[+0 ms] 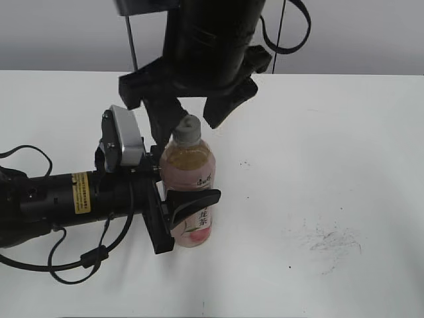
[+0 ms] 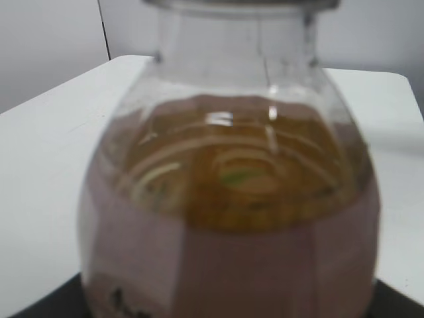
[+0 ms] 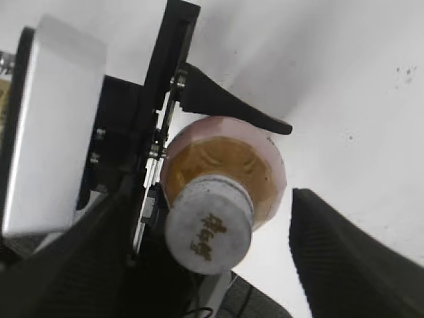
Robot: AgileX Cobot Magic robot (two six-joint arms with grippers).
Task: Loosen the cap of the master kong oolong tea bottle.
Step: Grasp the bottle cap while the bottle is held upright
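I have the left fingers (image 1: 189,209) clamped round the master kong oolong tea bottle (image 1: 189,192) to steady it; right fingers (image 1: 192,109) spread wide, empty, straddling its cap (image 1: 187,130).

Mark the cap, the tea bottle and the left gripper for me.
cap (image 3: 209,232): right wrist view, its printed top face.
tea bottle (image 1: 189,173): exterior view, upper body above the label.
left gripper (image 1: 167,202): exterior view, between the fingers around the bottle.
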